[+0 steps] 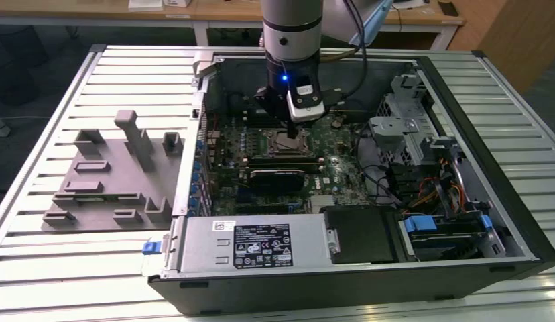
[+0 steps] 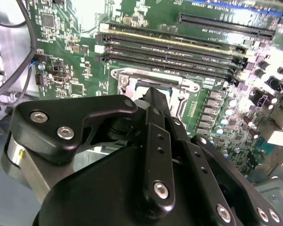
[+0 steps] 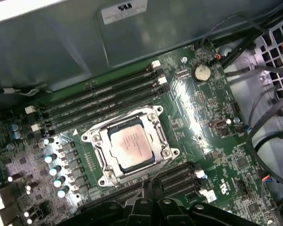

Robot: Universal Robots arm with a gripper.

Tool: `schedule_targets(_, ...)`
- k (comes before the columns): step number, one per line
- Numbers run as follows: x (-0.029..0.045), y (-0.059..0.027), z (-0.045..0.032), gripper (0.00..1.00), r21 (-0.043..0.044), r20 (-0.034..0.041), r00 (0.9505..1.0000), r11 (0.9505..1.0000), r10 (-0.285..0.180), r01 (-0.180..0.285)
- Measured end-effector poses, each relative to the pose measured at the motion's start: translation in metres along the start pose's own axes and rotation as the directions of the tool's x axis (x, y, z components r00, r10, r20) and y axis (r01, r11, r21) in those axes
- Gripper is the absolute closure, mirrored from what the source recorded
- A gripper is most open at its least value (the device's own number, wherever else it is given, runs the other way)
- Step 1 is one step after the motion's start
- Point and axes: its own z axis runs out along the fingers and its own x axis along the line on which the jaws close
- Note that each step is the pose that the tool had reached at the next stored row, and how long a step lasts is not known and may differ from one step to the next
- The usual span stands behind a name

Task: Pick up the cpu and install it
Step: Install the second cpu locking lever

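One cpu (image 3: 132,143), one gripper (image 3: 148,190)

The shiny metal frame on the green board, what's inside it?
A flat square silvery cpu sits inside the metal socket frame. What lies under the cpu is covered.

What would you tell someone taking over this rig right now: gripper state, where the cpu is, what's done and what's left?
Gripper: inside the open black computer case, just above the silver socket frame on the green motherboard; holds nothing that shows.
Cpu, the flat square chip with a silvery-grey top: lying flat within the socket frame in the first wrist view.
Done: cpu picked up and placed in the socket.
Left: whether it is fully seated or latched cannot be told.
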Motion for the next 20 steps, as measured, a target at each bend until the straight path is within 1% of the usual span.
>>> schedule_targets(4,-0.0013,-0.0022,0.0012,0.89,-0.0011,-0.0006,0.9999,0.9999,-0.011,0.011)
schedule_targets(9,-0.0013,-0.0029,0.0032,0.89,-0.0028,-0.0033,0.9988,0.9988,-0.050,0.050)
schedule_targets(15,-0.0017,-0.0047,0.0070,0.89,-0.0052,-0.0067,0.9955,0.9955,-0.094,0.094)
schedule_targets(20,-0.0029,-0.0084,0.0100,0.89,-0.0075,-0.0084,0.9926,0.9926,-0.121,0.121)
